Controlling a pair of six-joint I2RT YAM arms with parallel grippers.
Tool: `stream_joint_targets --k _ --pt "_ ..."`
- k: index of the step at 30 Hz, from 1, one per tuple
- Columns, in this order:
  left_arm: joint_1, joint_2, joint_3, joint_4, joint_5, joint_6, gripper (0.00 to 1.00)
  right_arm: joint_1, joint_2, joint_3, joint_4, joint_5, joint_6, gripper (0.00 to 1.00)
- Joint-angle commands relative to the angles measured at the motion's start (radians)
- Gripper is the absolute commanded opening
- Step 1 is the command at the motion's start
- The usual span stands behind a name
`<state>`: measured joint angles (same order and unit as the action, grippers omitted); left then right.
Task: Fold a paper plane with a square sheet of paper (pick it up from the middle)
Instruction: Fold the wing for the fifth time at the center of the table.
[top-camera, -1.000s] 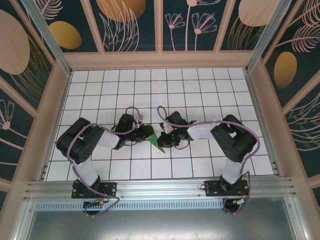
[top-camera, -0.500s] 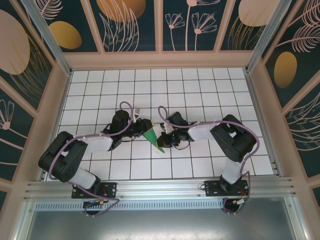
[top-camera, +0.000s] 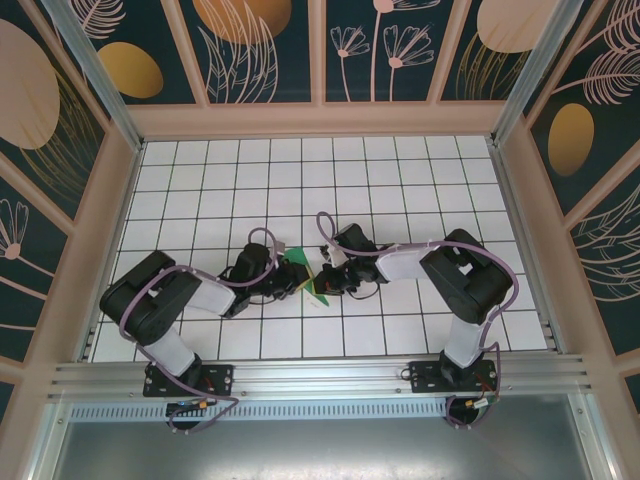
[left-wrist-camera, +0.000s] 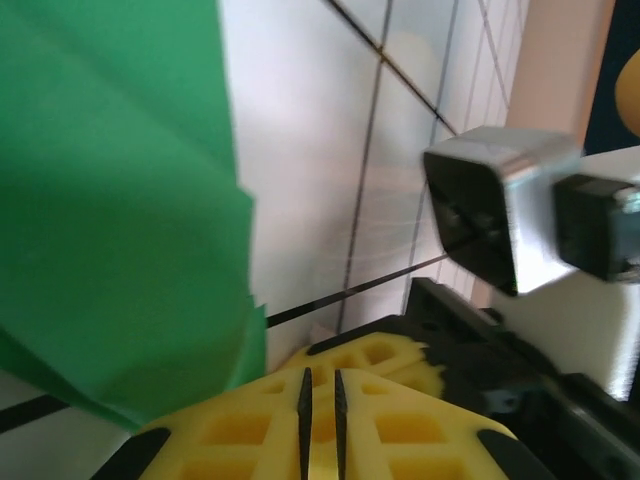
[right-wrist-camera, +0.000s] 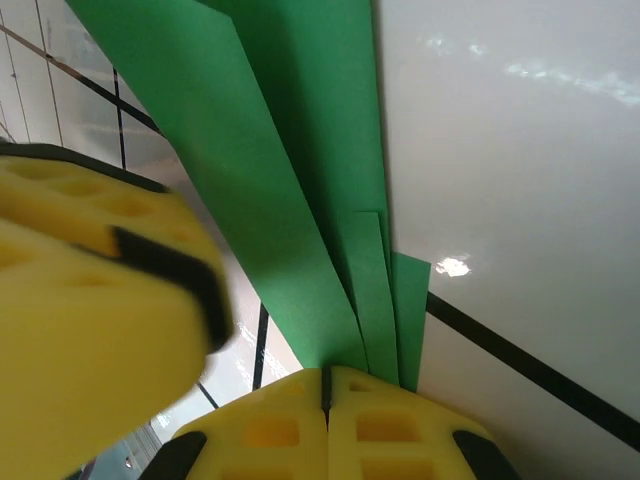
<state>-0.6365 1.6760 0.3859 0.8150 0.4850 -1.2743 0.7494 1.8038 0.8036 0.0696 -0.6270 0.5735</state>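
The square sheet of paper (top-camera: 297, 262) is a folded green strip of several layers, held just above the tiles between the two grippers. In the right wrist view its layers (right-wrist-camera: 300, 180) run down into my right gripper (right-wrist-camera: 325, 376), which is shut on the sheet's end. My left gripper (left-wrist-camera: 320, 378) stands beside the sheet (left-wrist-camera: 110, 200); its jaws are a narrow slit apart with nothing between them, and the sheet's corner lies just left of its fingers. From above, the left gripper (top-camera: 287, 281) and right gripper (top-camera: 322, 284) nearly touch.
The white tiled table (top-camera: 400, 190) is walled in by a wooden frame (top-camera: 318, 120). A metal rail (top-camera: 320, 378) runs along the near edge at the arm bases. The right arm's wrist camera housing (left-wrist-camera: 500, 215) sits close to the left gripper.
My left arm swung its gripper nearer, to the sheet's left side, and its jaws narrowed. The right gripper stayed put, shut on the sheet.
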Motion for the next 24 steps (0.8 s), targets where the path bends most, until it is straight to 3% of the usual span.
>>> stream_joint_targets --k 1,5,15,24 --pt "-0.007 0.053 -0.033 0.150 -0.025 -0.061 0.16 0.001 0.067 -0.037 -0.057 0.082 0.008 0.07" --pt "-0.006 0.084 -0.068 0.141 -0.079 -0.055 0.16 0.001 0.069 -0.034 -0.067 0.085 0.006 0.07" --pt "0.004 -0.051 0.035 -0.293 -0.320 0.109 0.20 0.015 0.051 -0.058 -0.126 0.118 -0.032 0.01" --pt "0.096 -0.015 0.028 -0.212 -0.282 0.160 0.20 0.012 0.041 -0.084 -0.123 0.107 -0.041 0.00"
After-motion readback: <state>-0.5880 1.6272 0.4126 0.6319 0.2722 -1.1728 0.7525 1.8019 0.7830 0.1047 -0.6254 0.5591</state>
